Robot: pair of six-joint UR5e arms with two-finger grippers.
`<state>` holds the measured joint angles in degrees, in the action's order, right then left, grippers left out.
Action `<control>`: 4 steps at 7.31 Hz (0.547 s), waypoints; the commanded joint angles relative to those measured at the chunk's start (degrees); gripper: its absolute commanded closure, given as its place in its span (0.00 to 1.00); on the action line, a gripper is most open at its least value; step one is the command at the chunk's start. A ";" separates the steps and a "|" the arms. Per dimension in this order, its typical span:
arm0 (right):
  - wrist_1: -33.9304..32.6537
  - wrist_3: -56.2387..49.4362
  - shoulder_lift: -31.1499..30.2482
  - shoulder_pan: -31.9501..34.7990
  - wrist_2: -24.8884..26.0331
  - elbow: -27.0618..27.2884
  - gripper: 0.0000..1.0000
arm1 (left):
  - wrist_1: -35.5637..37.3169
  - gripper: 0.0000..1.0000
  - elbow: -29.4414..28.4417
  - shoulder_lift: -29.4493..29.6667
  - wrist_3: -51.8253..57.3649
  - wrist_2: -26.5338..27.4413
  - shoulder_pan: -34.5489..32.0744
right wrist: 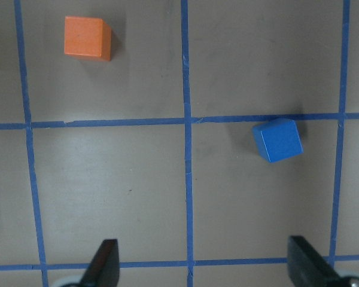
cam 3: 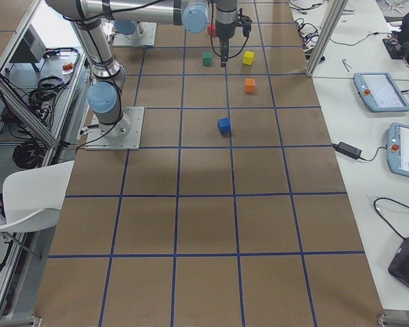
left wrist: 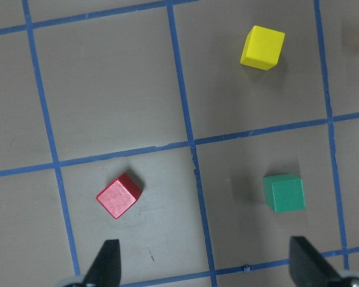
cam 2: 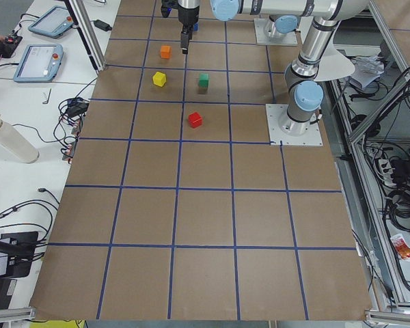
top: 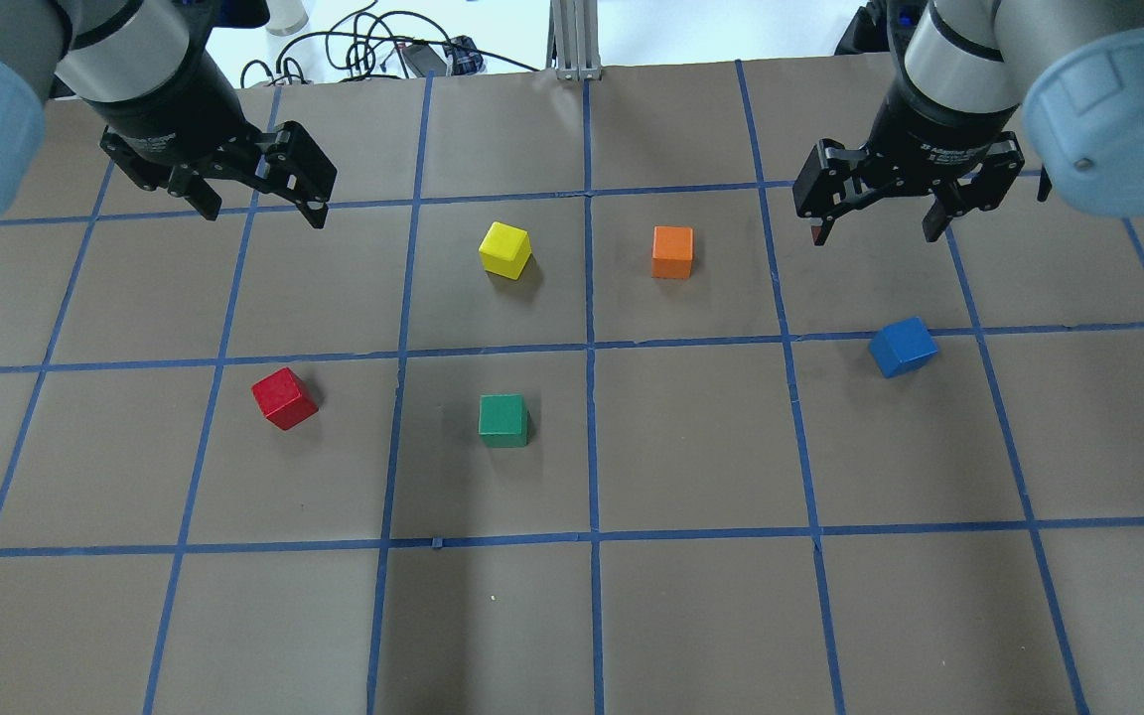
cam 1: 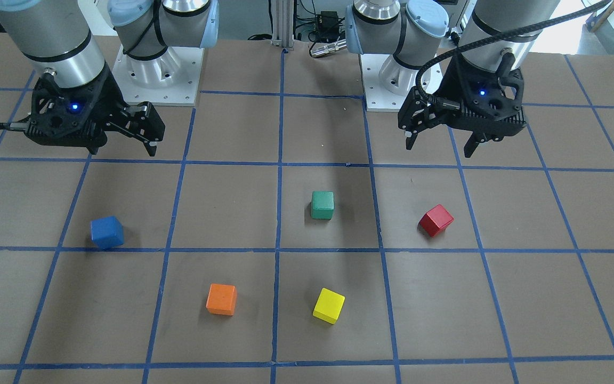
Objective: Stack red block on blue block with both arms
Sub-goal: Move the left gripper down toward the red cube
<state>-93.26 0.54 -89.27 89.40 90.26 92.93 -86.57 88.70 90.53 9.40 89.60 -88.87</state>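
Note:
The red block [top: 284,398] lies on the table on my left side, turned a little off the grid; it also shows in the front view [cam 1: 436,220] and the left wrist view [left wrist: 118,196]. The blue block [top: 903,347] lies on my right side, by a tape line, and shows in the front view [cam 1: 107,232] and the right wrist view [right wrist: 278,140]. My left gripper [top: 264,211] is open and empty, held above the table beyond the red block. My right gripper [top: 874,235] is open and empty, above the table beyond the blue block.
A green block [top: 502,420], a yellow block [top: 505,248] and an orange block [top: 672,251] lie between the two task blocks. The brown table [top: 691,616] carries a blue tape grid. The arm bases [cam 1: 158,69] stand at the robot's edge.

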 commanded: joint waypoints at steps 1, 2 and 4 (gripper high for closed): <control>4.03 0.16 -0.29 0.16 0.35 0.32 0.00 | -1.83 0.00 0.42 -0.18 -0.09 0.57 -0.25; 3.79 0.16 -0.29 0.16 0.26 0.33 0.00 | -4.37 0.00 0.86 -0.27 -0.09 1.01 0.18; 4.05 0.16 -0.81 0.16 0.26 -0.02 0.00 | -5.01 0.00 2.61 2.70 -0.18 2.33 8.74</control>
<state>-89.50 0.74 -89.69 89.55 90.57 93.14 -91.17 90.16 91.54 8.91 91.53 -85.48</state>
